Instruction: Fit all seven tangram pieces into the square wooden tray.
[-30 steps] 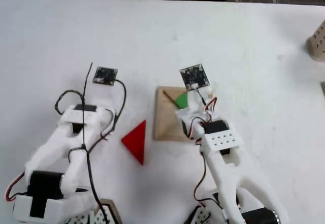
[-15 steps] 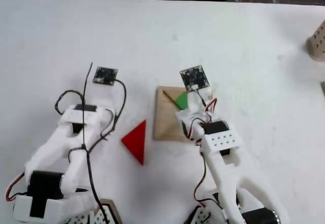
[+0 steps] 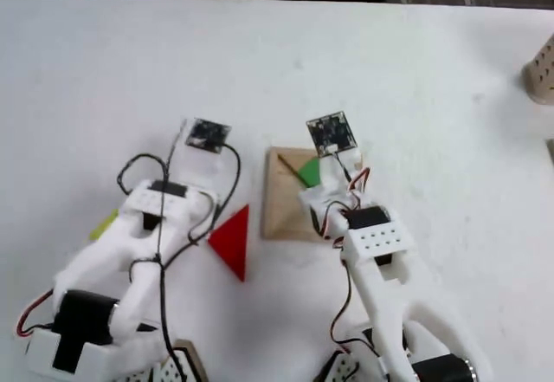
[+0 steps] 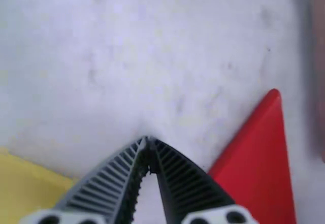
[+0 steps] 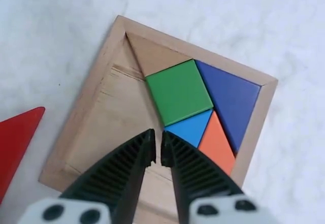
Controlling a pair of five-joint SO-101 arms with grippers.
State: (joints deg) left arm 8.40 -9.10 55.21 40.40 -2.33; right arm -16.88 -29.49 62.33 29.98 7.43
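Observation:
The square wooden tray (image 5: 94,89) lies under my right gripper (image 5: 157,147), which hovers shut and empty over its bare part. Inside sit a green square (image 5: 179,91), a dark blue triangle (image 5: 231,102), a light blue piece (image 5: 190,127) and an orange triangle (image 5: 218,145). In the high view the tray (image 3: 281,213) is partly hidden by the right arm. A red triangle (image 3: 232,241) lies on the table left of it. My left gripper (image 4: 149,144) is shut and empty just beside the red triangle (image 4: 259,168). A yellow piece (image 4: 20,193) lies on its other side, and its edge peeks out by the left arm (image 3: 104,223).
A pale wooden block with holes (image 3: 541,70) stands at the table's right edge. Another wooden corner (image 3: 186,356) shows between the arm bases at the front. The white table is open toward the back.
The left arm has swung to the right toward the red triangle, uncovering the yellow piece on its left. The right arm has stayed still over the tray.

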